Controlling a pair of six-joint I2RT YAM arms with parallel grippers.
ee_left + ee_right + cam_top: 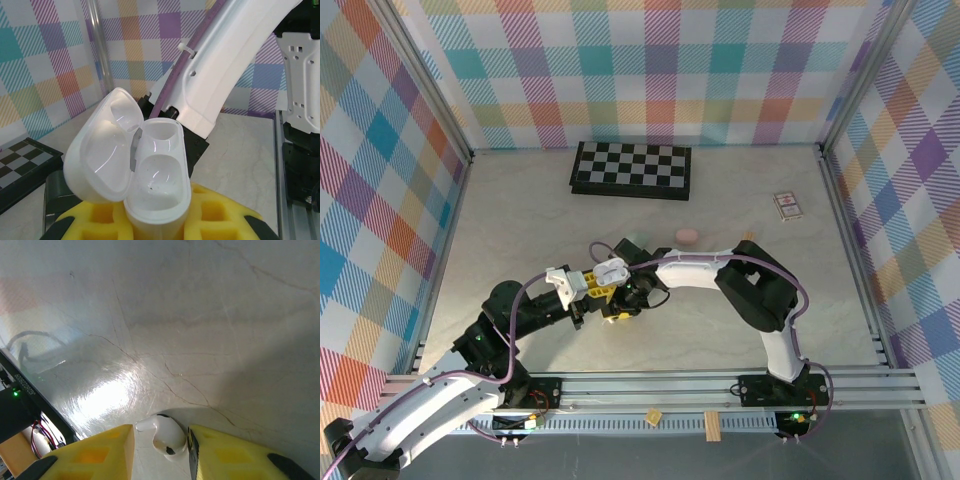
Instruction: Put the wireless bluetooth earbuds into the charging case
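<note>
The left gripper (158,226) was clamped on a glossy white pebble-shaped charging case (159,170), which stood with its lid flipped open and both wells empty. The right gripper's (161,447) yellow fingers (100,452) stood narrowly apart around a small white stemmed earbud (165,435) close to the pale marbled table (200,340); whether they pinched it could not be told.

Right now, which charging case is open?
The white case clamped in the left jaws: lid flipped back, both wells empty. The pink case out on the table is shut.
</note>
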